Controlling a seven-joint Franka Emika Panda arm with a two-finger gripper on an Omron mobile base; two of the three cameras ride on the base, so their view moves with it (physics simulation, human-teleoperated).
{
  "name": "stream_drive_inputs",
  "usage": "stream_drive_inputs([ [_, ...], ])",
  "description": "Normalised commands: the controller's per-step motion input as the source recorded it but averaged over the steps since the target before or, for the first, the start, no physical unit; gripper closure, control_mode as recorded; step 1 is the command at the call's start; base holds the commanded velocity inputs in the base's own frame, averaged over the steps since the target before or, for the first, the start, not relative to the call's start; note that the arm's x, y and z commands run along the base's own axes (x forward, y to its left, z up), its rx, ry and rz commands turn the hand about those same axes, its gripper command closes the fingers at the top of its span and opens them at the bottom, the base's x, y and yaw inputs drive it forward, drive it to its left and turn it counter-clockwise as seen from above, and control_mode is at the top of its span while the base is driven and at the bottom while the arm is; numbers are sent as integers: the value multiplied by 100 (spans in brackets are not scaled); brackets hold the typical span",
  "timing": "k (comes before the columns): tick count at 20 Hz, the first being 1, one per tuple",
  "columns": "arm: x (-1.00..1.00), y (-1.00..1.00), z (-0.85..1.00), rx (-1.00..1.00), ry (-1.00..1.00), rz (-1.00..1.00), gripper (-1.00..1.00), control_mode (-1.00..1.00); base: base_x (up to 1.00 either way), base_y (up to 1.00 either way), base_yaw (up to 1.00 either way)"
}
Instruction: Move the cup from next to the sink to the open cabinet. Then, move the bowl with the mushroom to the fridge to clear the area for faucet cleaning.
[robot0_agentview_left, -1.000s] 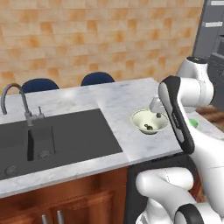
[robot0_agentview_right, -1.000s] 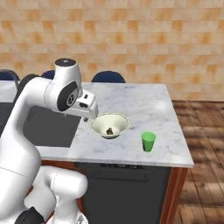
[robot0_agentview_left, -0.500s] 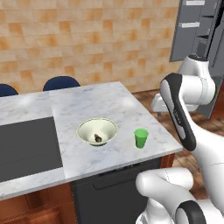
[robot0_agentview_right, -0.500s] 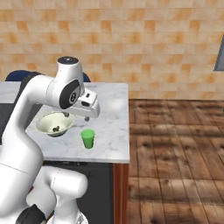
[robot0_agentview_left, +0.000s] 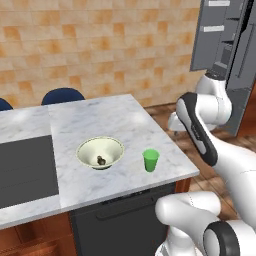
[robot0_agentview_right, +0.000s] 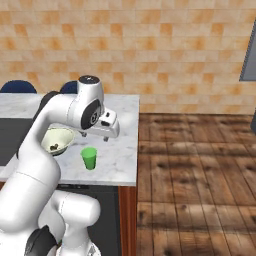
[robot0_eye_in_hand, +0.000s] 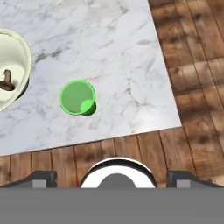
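A cream bowl (robot0_agentview_left: 100, 152) holding the mushroom (robot0_agentview_left: 100, 160) sits on the marble tabletop (robot0_agentview_left: 120, 120) beside a green cup (robot0_agentview_left: 150, 160), while the gripper (robot0_agentview_right: 111, 131), jaws spread and empty, hangs above, apparently awaiting a grasp.

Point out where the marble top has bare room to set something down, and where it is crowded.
Free: the marble behind the bowl up to the far edge, and the strip right of the green cup toward the counter's end. Crowded: the front middle, where bowl with mushroom and cup stand side by side, apart.
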Motion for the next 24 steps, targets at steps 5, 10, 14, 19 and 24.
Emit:
stream_drive_inputs([
  [5, 52, 23, -61, 0, 0, 0, -100, -100, 0, 0, 0],
  [10, 38, 12, -76, -2, 3, 0, -100, -100, 0, 0, 0],
  [14, 11, 13, -49, 0, 0, 1, -100, -100, 0, 0, 0],
  [19, 16, 0, -11, 0, -5, 2, -100, -100, 0, 0, 0],
  [24, 0, 7, 0, 0, -10, 6, -100, -100, 0, 0, 0],
])
